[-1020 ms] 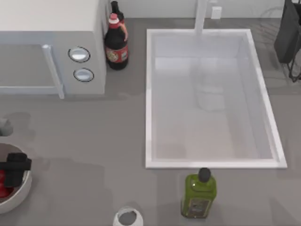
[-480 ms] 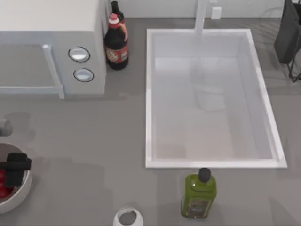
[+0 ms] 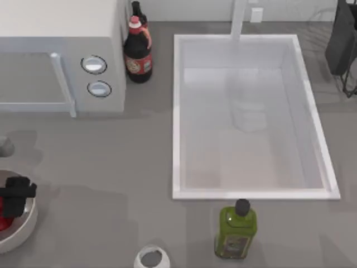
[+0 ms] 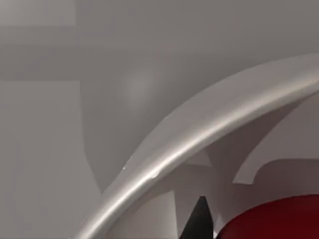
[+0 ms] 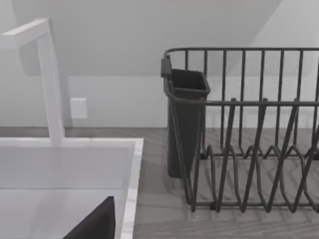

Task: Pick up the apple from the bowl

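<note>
One arm is at work, the left one, at the far left edge of the table in the top view. Its dark left gripper sits down inside the bowl, whose thick pale rim curves out from the picture's edge. The apple lies in that bowl as a patch of bright red just beside the gripper, partly covered by it. In the left wrist view the bowl's rim sweeps across as a broad arc, and below it the red top of the apple sits next to one dark fingertip — whether the fingers are closed on the fruit or merely alongside it, I cannot tell.

Further right along the back stands a white microwave with two round knobs, and beside it a dark bottle with a red cap. Near the front edge lies a small white round thing, then a green bottle just in front of the sink. At the far right is a dark dish rack — the right wrist view looks across it and the faucet.
</note>
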Action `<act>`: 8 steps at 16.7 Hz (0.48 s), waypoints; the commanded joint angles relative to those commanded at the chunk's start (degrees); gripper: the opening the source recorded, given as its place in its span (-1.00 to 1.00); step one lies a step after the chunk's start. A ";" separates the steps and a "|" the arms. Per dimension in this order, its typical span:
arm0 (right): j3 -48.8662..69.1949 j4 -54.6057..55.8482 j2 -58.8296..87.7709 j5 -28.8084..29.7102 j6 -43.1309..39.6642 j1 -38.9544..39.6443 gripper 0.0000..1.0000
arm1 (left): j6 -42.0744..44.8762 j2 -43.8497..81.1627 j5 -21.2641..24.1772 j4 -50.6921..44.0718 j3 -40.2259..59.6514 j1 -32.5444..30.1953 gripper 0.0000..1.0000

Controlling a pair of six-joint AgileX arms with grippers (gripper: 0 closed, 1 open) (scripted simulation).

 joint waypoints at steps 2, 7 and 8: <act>0.00 0.00 0.00 0.00 0.00 0.00 1.00 | -0.04 0.25 0.00 -4.37 4.21 -0.04 -1.00; 0.00 0.00 0.00 0.00 0.00 0.00 1.00 | -0.28 -0.12 -0.03 -25.43 23.89 -0.28 -1.00; 0.00 0.00 0.00 0.00 0.00 0.00 1.00 | -0.35 -0.45 -0.04 -30.82 28.49 -0.35 -1.00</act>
